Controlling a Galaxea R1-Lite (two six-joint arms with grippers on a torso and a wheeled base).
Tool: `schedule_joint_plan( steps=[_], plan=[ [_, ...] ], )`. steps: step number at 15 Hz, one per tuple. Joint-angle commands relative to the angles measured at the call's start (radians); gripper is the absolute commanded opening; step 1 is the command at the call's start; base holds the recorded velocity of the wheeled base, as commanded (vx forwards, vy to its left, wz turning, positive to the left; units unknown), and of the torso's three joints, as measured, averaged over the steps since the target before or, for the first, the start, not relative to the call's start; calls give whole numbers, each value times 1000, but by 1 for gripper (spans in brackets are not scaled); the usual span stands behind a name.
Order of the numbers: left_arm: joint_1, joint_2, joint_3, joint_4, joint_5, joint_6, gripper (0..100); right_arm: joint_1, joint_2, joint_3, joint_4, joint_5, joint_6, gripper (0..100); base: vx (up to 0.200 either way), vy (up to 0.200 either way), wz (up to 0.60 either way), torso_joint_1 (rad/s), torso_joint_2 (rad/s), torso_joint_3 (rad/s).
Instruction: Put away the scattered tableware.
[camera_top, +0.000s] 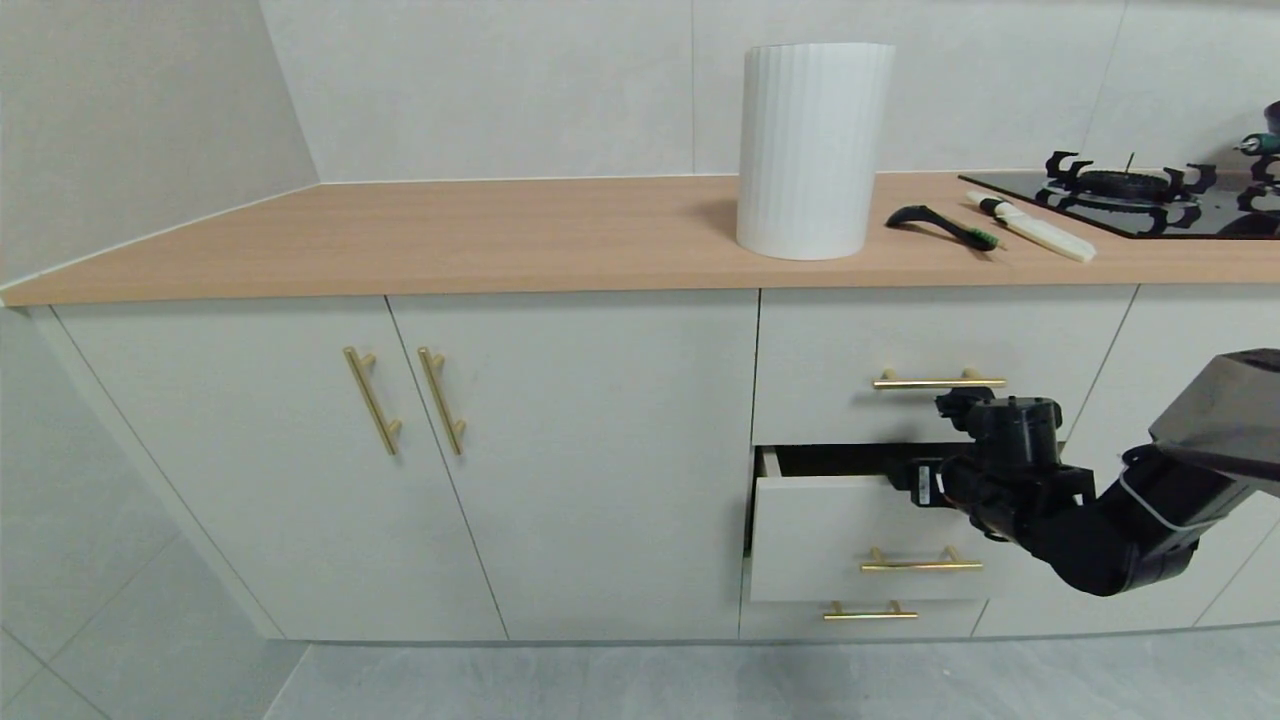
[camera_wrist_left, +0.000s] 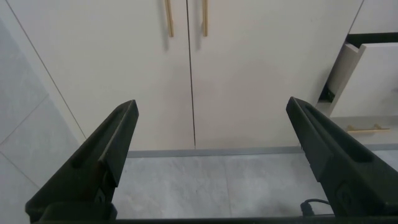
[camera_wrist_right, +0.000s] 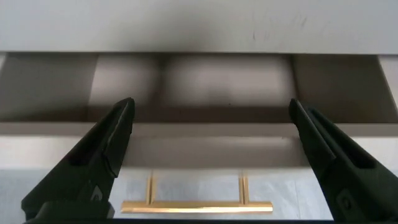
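Together lie a curved black utensil and a straight cream utensil.

Countertop runs along wall, above cabinets. Tall cylinder on countertop, right of centre. Left utensil and right utensil side by side just right of cylinder. Hob at far right, behind utensils. Double doors below, left. Drawer stack to their right: top drawer, middle drawer pulled out, bottom drawer. Right gripper at middle drawer's upper edge.
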Motion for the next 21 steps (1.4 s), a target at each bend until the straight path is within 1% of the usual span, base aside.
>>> schedule_joint_plan(
  steps=[1, 6, 10, 12, 16, 18, 19, 21],
  plan=[
    [0, 1, 0, 0, 0, 0, 100, 0, 27, -4, 5, -3, 0, 100, 0, 0, 0, 0, 0, 0],
    [0, 1, 0, 0, 0, 0, 100, 0, 45, -4, 7, -3, -2, 100, 0, 0, 0, 0, 0, 0],
    [0, 1, 0, 0, 0, 0, 100, -6, 2, 8, 33, -1, -3, 100, 0, 0, 0, 0, 0, 0],
    [0, 1, 0, 0, 0, 0, 100, -6, -51, 9, 142, 9, -3, 100, 0, 0, 0, 0, 0, 0],
    [0, 1, 0, 0, 0, 0, 100, -6, -128, 14, 285, 28, -5, 100, 0, 0, 0, 0, 0, 0],
    [0, 1, 0, 0, 0, 0, 100, -6, -165, 9, 396, 37, -10, 100, 0, 0, 0, 0, 0, 0],
    [0, 1, 0, 0, 0, 0, 100, -3, -190, 8, 456, 63, -10, 100, 0, 0, 0, 0, 0, 0],
    [0, 1, 0, 0, 0, 0, 100, 3, -220, 11, 510, 69, -10, 100, 0, 0, 0, 0, 0, 0]
  ],
)
